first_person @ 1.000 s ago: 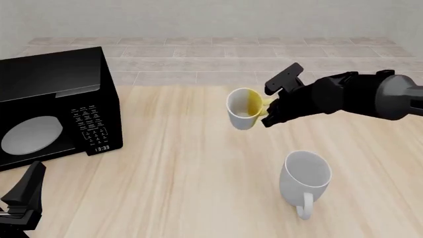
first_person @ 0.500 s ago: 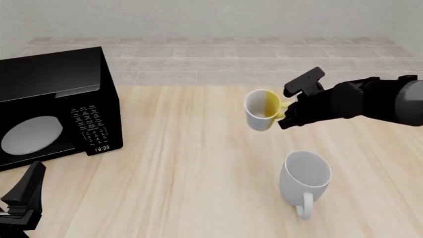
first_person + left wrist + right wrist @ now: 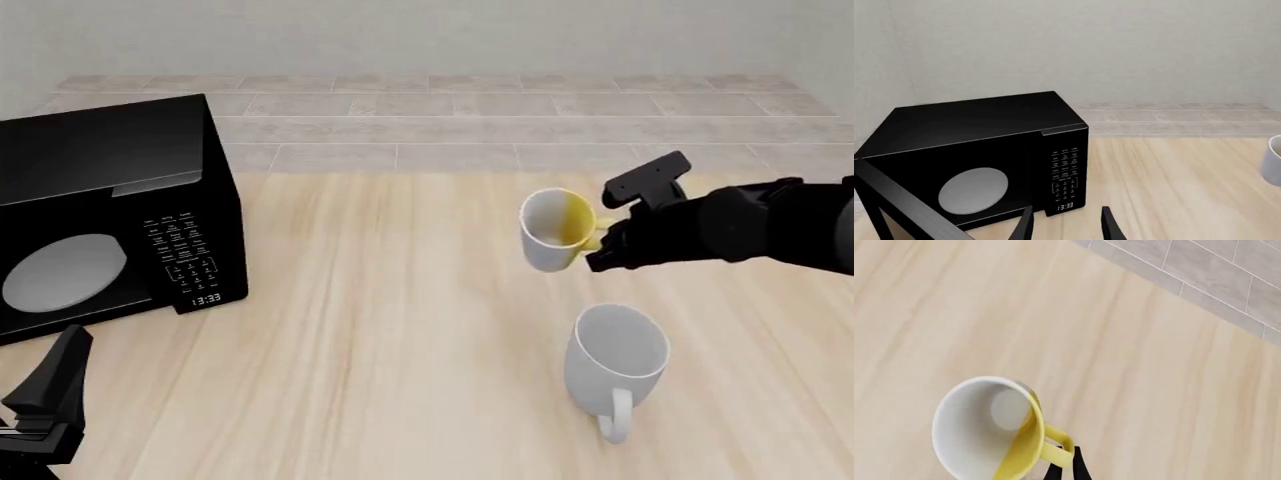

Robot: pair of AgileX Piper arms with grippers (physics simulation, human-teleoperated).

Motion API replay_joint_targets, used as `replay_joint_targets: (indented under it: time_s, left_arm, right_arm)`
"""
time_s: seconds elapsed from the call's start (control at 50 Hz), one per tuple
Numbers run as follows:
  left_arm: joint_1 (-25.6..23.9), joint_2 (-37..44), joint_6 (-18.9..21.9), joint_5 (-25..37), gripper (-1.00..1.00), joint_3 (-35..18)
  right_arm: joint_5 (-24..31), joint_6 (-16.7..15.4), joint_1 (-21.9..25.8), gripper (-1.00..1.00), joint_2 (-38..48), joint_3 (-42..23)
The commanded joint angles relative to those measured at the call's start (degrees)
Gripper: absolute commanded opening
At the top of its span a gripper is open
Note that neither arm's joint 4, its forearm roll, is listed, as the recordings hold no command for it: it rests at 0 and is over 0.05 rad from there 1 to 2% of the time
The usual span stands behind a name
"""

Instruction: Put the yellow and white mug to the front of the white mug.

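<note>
Wide wooden bench (image 3: 374, 350) across the whole scene, tiled floor beyond its far edge. At far left, a black microwave (image 3: 107, 225), door open, clock lit; irrelevant to the step, well apart from both mugs. Right arm reaching in from the right edge, right hand (image 3: 598, 240) clamped on the yellow handle of the yellow and white mug (image 3: 557, 232), carrying it in the air, tilted, mouth turned toward the camera. In the right wrist view the mug (image 3: 991, 430) hangs above bare wood, handle pinched between the dark fingertips (image 3: 1077, 470). Near right, the white mug (image 3: 617, 362) standing upright on the bench, loop handle pointing toward the near edge. Carried mug at present on the far side of it and slightly left. Left hand (image 3: 47, 400) parked low at the near left corner, jaws apart with nothing between them (plain in the left wrist view (image 3: 1066, 227)).

To do the step well: carry high enough to clear the white mug's rim, swing round its side rather than over it, bring down on the near side with a gap kept from its handle. Level the mug before lowering so the base lands flat; release only once seated. Handle-only grip likely to let the body swing, so slow wrist moves advisable.
</note>
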Motion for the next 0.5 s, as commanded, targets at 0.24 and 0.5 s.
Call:
replay_joint_targets:
  time_s: [0.24, 0.5]
  left_arm:
    - [0.00, 0.00, -0.01, 0.00, 1.00, 0.00]
    - [-0.01, 0.03, -0.04, 0.00, 1.00, 0.00]
  right_arm:
    - [-2.43, 0.68, -4.58, -1.00, 0.05, 2.49]
    - [-3.00, 1.02, -5.86, -1.00, 0.97, 2.37]
